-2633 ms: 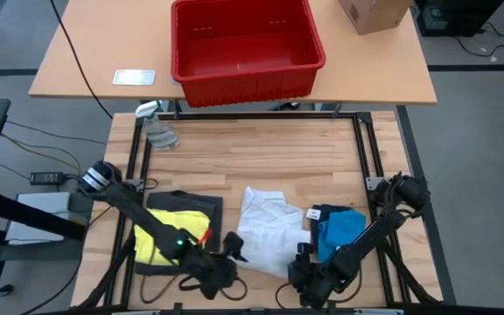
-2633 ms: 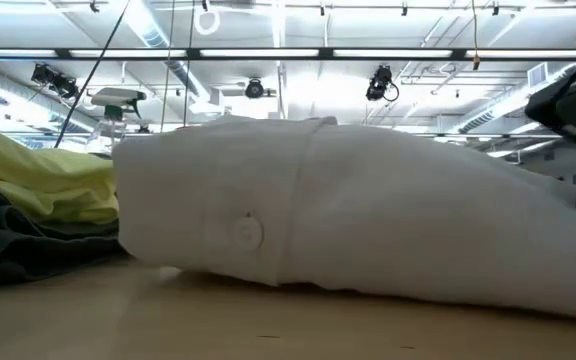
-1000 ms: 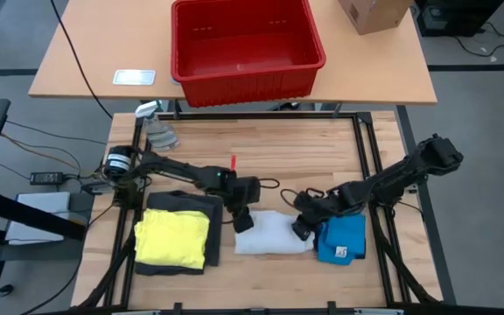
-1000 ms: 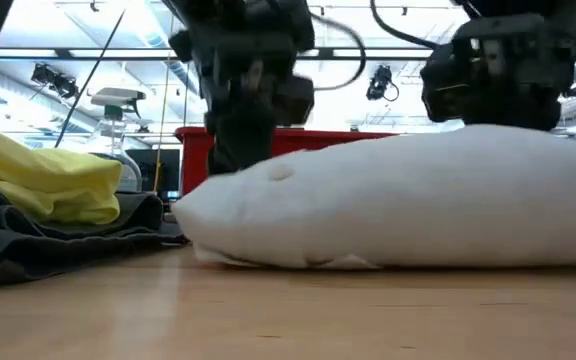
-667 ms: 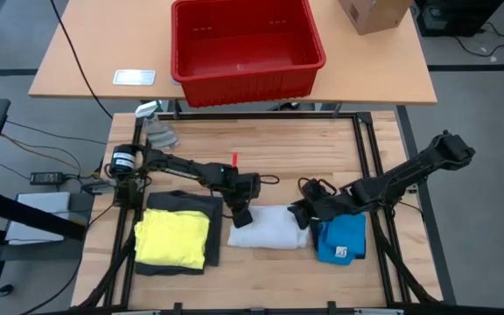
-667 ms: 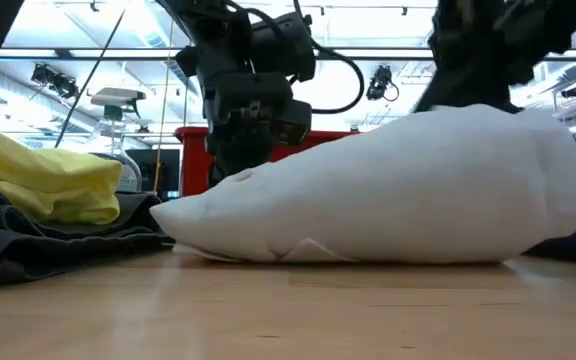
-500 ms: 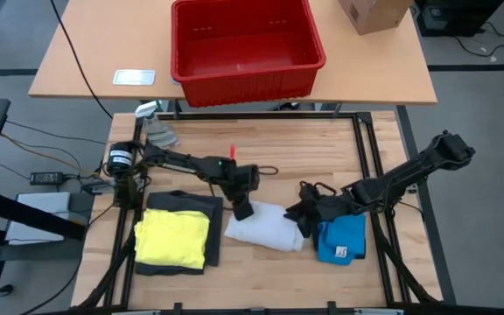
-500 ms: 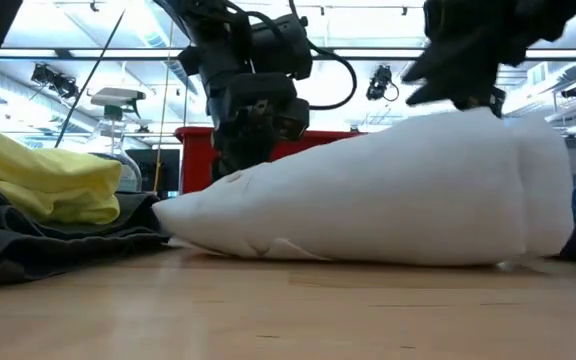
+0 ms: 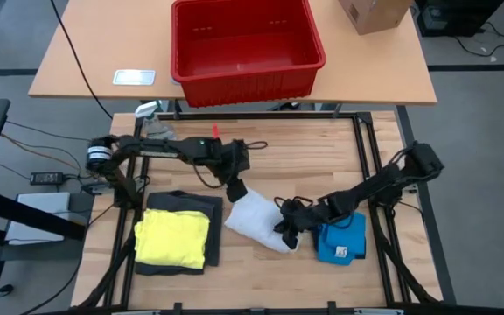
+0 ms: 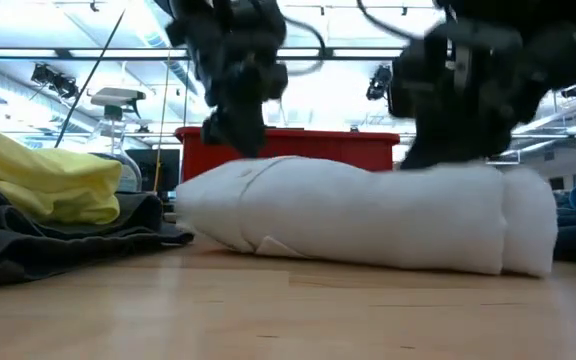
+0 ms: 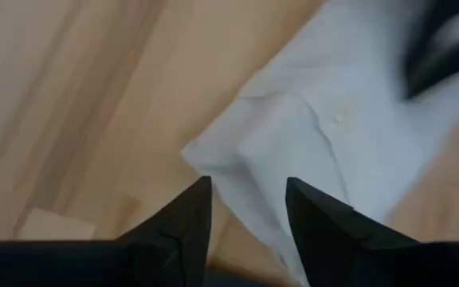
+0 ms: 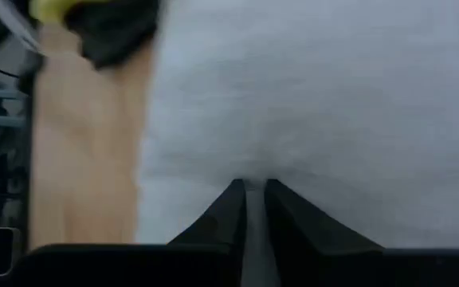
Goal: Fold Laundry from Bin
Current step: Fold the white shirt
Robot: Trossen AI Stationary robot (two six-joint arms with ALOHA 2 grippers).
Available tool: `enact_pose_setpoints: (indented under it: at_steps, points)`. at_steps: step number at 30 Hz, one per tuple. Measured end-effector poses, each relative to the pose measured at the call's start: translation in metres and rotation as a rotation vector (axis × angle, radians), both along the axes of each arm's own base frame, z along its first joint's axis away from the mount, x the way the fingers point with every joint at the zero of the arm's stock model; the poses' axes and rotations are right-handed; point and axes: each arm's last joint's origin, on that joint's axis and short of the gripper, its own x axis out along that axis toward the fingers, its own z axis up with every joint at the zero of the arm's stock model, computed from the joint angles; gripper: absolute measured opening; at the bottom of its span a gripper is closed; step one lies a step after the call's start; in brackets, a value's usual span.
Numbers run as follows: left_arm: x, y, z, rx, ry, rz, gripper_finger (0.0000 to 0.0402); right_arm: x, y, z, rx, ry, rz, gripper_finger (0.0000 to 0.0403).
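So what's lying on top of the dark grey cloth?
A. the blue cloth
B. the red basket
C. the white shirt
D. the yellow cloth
D: in the high view the yellow cloth lies folded on the dark grey cloth, while the white shirt sits apart on the wooden table.

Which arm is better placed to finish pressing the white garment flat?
Probably the right: the right gripper sits on the white garment, while the left gripper stands open at its edge.
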Motion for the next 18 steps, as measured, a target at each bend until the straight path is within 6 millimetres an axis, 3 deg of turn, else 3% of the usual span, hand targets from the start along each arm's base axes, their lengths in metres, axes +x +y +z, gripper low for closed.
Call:
enact_pose_setpoints:
  at_steps: [5,8,11,18]
  points:
    - [-0.015,-0.007,0.036,0.054,-0.123,-0.014,0.0173,0.003,-0.005,-0.021,0.045,0.052,-0.007,0.0044]
    - [-0.014,-0.022,0.046,0.076,-0.183,-0.043,0.0173,0.004,-0.012,-0.026,0.062,0.072,-0.040,0.0033]
    - [-0.007,-0.044,0.046,0.061,-0.232,-0.085,0.0173,0.005,-0.021,-0.026,0.081,0.079,-0.098,0.0023]
    - [0.012,-0.084,0.023,0.012,-0.215,-0.053,0.0173,-0.001,-0.039,-0.012,0.139,0.068,-0.360,0.0010]
